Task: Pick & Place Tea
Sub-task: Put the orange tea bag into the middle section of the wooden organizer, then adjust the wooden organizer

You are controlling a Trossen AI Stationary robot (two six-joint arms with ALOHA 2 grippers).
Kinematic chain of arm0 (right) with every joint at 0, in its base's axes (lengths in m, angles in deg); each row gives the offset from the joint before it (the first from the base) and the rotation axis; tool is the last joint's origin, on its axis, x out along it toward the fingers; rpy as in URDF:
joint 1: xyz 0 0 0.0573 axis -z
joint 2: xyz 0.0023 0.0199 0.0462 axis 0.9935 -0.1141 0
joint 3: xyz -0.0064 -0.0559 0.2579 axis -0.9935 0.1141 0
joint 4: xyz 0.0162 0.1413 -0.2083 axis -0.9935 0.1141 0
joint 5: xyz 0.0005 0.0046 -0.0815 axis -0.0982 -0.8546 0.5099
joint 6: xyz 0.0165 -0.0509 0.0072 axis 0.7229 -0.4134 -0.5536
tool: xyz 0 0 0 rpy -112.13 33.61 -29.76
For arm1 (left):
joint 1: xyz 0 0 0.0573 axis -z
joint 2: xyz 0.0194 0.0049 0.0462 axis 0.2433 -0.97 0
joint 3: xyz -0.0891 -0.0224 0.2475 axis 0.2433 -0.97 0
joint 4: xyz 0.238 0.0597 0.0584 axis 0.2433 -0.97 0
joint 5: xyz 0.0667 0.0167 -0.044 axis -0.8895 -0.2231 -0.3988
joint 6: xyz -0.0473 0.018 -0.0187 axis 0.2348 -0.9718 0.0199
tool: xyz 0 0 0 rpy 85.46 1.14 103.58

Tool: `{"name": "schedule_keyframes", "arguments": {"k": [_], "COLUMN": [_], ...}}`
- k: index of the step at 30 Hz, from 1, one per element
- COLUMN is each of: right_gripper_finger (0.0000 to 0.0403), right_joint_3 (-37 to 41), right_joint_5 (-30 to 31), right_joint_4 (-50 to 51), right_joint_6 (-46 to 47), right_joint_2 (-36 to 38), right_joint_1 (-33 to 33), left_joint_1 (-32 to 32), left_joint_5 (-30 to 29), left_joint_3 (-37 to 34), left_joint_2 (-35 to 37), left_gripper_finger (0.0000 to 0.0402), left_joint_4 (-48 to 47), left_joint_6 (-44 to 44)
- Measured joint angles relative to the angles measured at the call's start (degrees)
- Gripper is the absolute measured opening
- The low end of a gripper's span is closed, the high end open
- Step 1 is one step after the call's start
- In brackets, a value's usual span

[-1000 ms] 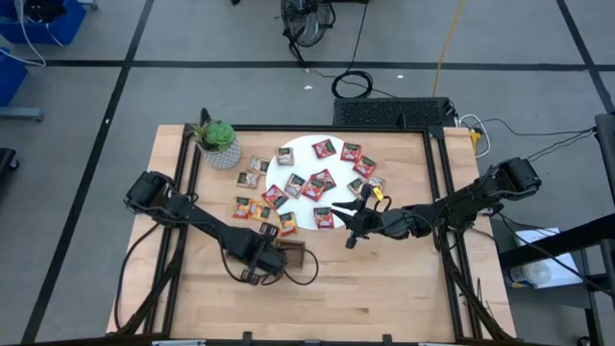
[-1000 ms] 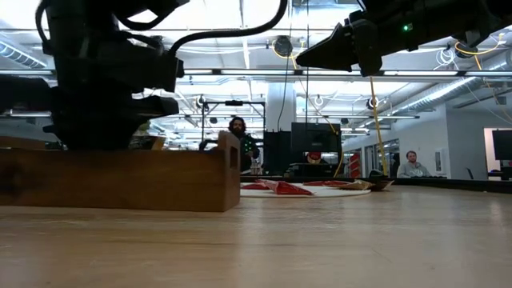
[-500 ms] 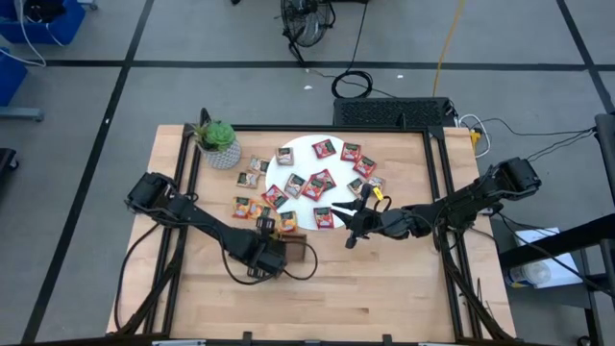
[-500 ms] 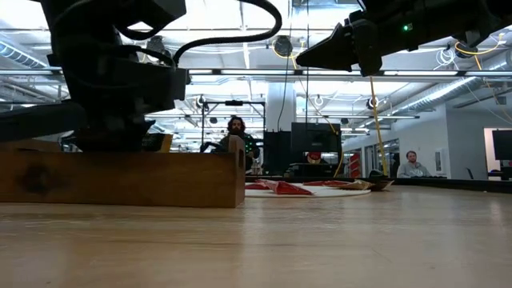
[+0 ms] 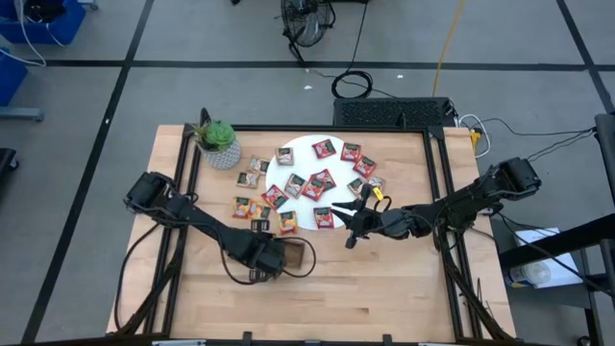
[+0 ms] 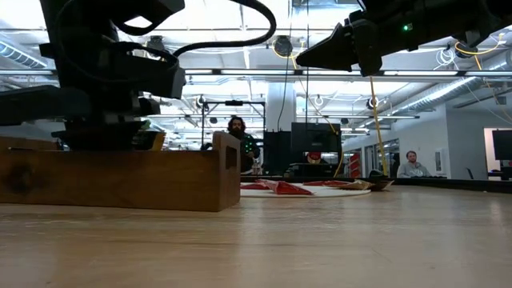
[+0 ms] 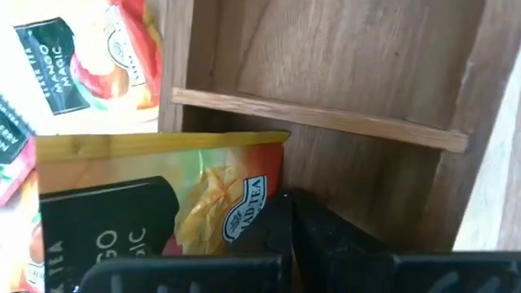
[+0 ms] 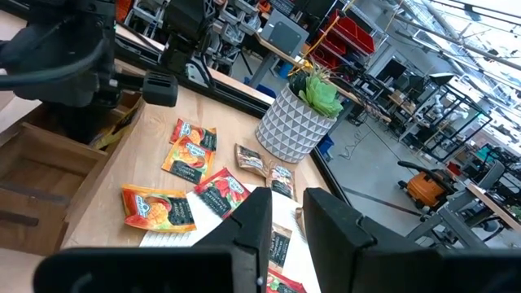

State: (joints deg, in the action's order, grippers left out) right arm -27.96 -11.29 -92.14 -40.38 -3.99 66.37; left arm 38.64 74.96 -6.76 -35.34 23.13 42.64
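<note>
Fingers of my left gripper (image 7: 281, 236) clamp an orange-yellow mango tea sachet (image 7: 163, 207) over the long brown wooden tray (image 7: 366, 73) near the table's middle. Released carelessly, it probably snags the divider. My right gripper (image 5: 352, 231) hovers near the white disc (image 5: 306, 165), apparently empty.

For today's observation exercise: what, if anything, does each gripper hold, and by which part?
The left gripper pinches an orange tea sachet by one edge, over the wooden tray. The right gripper appears to hold nothing.
</note>
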Motion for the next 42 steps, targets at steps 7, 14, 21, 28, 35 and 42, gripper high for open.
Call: {"name": "schedule_keyframes", "arguments": {"k": [7, 14, 21, 28, 35, 42], "right_gripper_finger": [0.0061, 0.0061, 0.0061, 0.0061, 0.0061, 0.0061], "right_joint_3": [0.0, 0.0, 0.0, 0.0, 0.0, 0.0], "right_joint_5": [0.0, 0.0, 0.0, 0.0, 0.0, 0.0], "right_joint_4": [0.0, 0.0, 0.0, 0.0, 0.0, 0.0], "right_joint_6": [-0.1, 0.0, 0.0, 0.0, -0.1, 0.0], "right_joint_2": [0.0, 0.0, 0.0, 0.0, 0.0, 0.0], "right_joint_1": [0.0, 0.0, 0.0, 0.0, 0.0, 0.0], "left_joint_1": [0.7, 0.7, 0.8, 0.7, -0.1, -0.7], "left_joint_5": [-3.9, -8.1, -6.4, -2.6, 5.6, 8.3], "left_joint_3": [-0.1, -0.2, -0.2, 0.0, 1.7, 2.0], "left_joint_2": [-0.2, -0.2, -0.2, 0.0, 0.8, 1.1], "left_gripper_finger": [0.0011, 0.0007, 0.0004, 0.0016, 0.0014, 0.0013], "left_joint_4": [-0.2, -0.1, 0.0, 0.0, -0.3, -0.2], "left_joint_6": [-0.7, -0.4, 1.5, 3.7, 7.9, 10.6]}}
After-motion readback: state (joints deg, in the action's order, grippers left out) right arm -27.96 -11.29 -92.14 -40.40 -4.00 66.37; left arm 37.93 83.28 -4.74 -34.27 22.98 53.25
